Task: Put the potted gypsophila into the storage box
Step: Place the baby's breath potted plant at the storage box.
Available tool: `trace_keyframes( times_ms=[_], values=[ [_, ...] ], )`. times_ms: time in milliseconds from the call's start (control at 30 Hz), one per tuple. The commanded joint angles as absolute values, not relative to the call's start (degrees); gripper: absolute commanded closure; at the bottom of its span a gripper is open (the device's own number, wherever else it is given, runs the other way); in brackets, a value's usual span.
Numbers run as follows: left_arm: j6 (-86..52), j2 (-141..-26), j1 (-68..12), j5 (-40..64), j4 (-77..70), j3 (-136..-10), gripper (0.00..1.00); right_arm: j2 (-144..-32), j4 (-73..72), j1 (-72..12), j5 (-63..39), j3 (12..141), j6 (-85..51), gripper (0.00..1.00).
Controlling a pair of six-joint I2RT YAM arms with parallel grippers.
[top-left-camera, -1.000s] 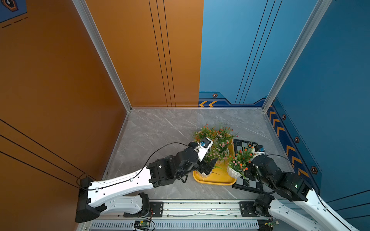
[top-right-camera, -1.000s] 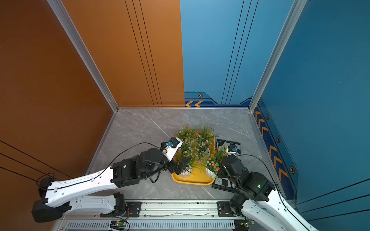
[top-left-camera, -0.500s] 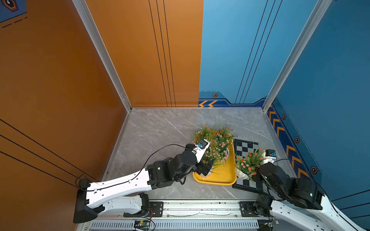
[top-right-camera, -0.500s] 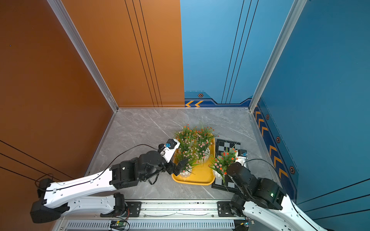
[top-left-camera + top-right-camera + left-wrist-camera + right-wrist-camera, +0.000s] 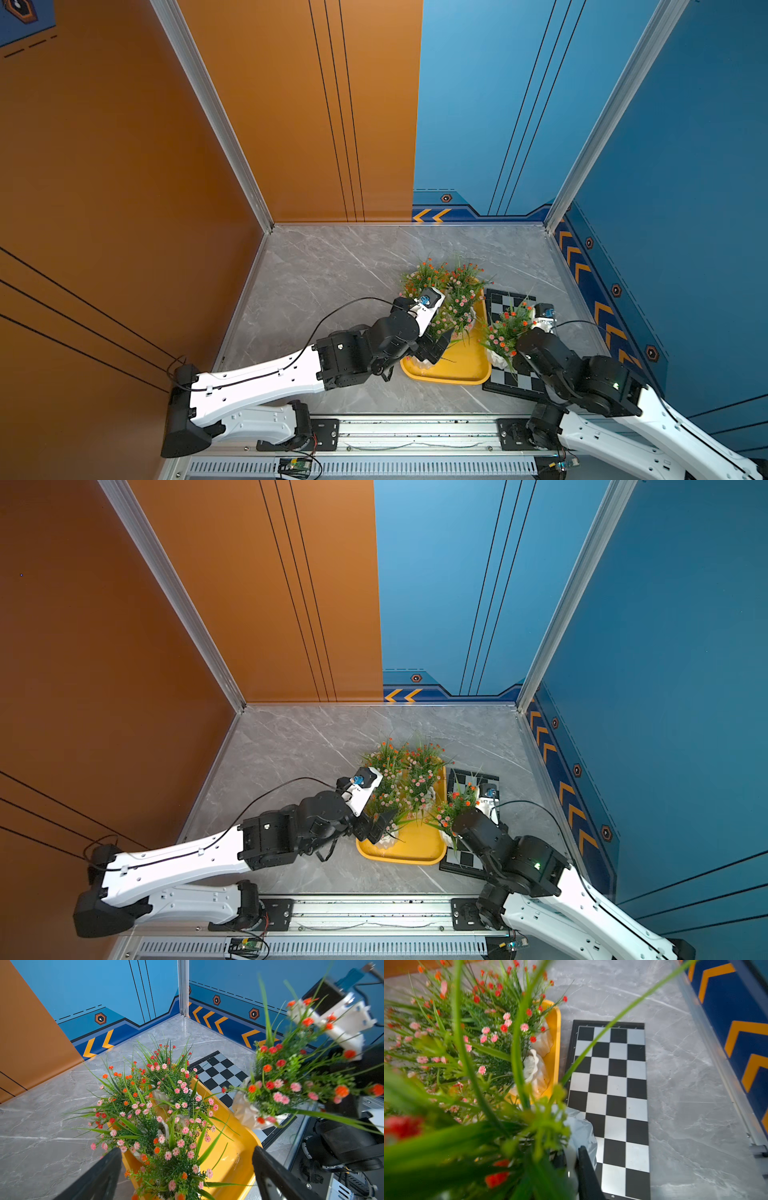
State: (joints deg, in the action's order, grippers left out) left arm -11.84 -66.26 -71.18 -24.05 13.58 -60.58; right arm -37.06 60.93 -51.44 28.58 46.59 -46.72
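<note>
In both top views the potted gypsophila point(image 5: 505, 332) hangs over the chequered board point(image 5: 512, 300) at the lower right of the table point(image 5: 332, 270), just beside the storage box point(image 5: 461, 368). Other flowering pots point(image 5: 457, 299) crowd the upper part of the box, and only its lower right lies bare. The left wrist view shows the left gripper point(image 5: 187, 1150), jaws spread wide and gripping nothing, flanking the foliage of a boxed plant, while the carried pot tilts above the board at right. In the right wrist view the right gripper point(image 5: 572, 1156) has its jaws pinched almost shut on the pot's white rim. Placing it well likely means lifting the base clear of the box's yellow rim and steering for the bare corner. The left arm would need to give room so the trailing leaves do not snag.
</note>
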Motion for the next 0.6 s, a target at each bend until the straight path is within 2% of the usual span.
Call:
trace_keyframes(
  times_ms=[0,333,567],
  values=[
    [-12.2,-66.6,-72.2,-26.1,15.3,-62.3,0.02,-39.2,50.1,-51.6,25.8,46.0,-44.6,1.0],
    [-12.8,-63.9,-72.1,-29.4,16.7,-60.6,0.02,-46.9,35.2,-50.8,18.8,38.8,-44.8,1.0],
    [-13.6,-61.1,-72.1,-30.9,17.9,-59.4,0.02,-48.9,30.6,-48.8,15.8,34.4,-46.1,1.0]
  ],
)
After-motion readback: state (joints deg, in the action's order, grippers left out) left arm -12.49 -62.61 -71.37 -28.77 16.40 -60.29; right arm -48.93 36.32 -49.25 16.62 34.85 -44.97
